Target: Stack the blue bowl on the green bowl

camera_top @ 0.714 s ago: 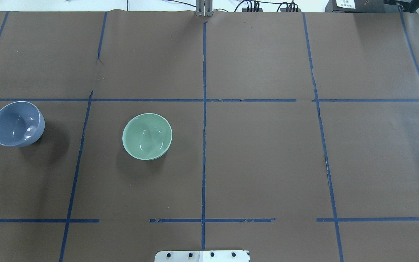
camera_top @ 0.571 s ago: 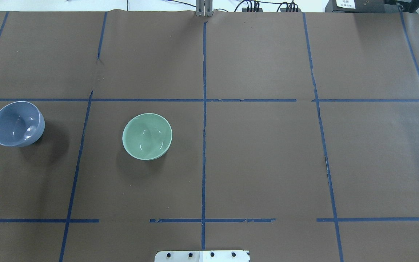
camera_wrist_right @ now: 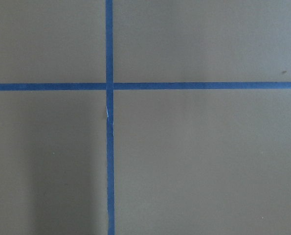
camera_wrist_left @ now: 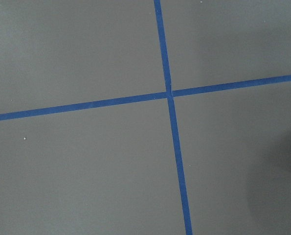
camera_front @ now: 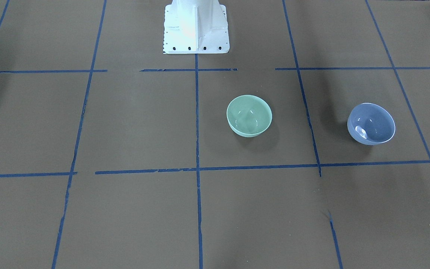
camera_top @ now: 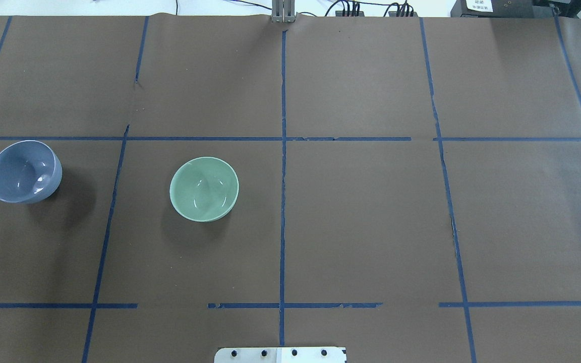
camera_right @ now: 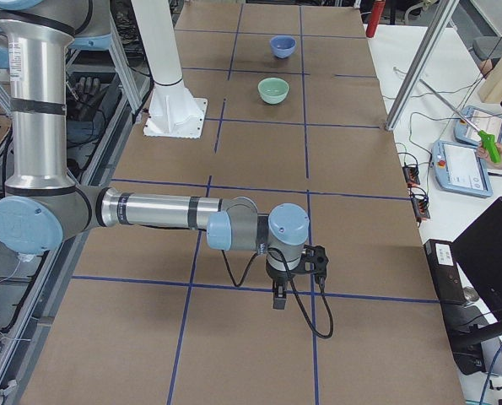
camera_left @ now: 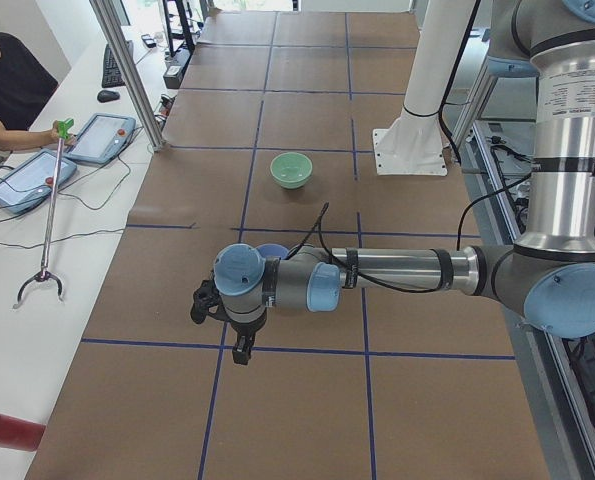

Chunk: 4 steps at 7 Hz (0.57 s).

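Blue bowl (camera_top: 24, 172), green bowl (camera_top: 204, 189) apart, empty; left hand (camera_left: 239, 352), right hand (camera_right: 277, 300) (side views) spread untellable.

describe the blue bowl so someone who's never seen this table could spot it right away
Start at the brown table gridded with blue tape. In the overhead view, two small bowls sit apart in its left half. The blue bowl is the outer one by the left edge, periwinkle, not mint like the green bowl.

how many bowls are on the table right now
2. The green bowl stands on the robot's left side, near the middle. The blue bowl stands farther out to the left, apart from it. No others show.
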{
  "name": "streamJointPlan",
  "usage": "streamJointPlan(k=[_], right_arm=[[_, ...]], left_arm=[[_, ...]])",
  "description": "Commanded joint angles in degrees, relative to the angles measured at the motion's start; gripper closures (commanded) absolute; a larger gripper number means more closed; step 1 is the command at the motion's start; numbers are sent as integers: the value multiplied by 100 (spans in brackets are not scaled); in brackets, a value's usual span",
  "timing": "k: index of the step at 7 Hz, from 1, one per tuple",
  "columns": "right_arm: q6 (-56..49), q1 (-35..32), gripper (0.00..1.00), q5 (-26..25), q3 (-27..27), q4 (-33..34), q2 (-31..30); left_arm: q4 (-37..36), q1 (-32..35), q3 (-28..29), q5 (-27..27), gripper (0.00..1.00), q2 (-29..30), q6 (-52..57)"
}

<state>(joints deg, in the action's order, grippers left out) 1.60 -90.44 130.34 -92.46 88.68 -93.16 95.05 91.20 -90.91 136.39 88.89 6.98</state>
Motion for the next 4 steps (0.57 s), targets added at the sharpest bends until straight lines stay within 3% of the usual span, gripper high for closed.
streamJointPlan(k=[1, 3, 4], right_arm=[[-2, 0, 0, 0, 0, 0, 0], [-2, 0, 0, 0, 0, 0, 0], [7, 0, 0, 0, 0, 0, 0]], left_arm=[[128, -49, -67, -7, 0, 14, -56], [528, -749, -461, -60, 0, -64, -1428], [1376, -1049, -550, -60, 0, -282, -2446]])
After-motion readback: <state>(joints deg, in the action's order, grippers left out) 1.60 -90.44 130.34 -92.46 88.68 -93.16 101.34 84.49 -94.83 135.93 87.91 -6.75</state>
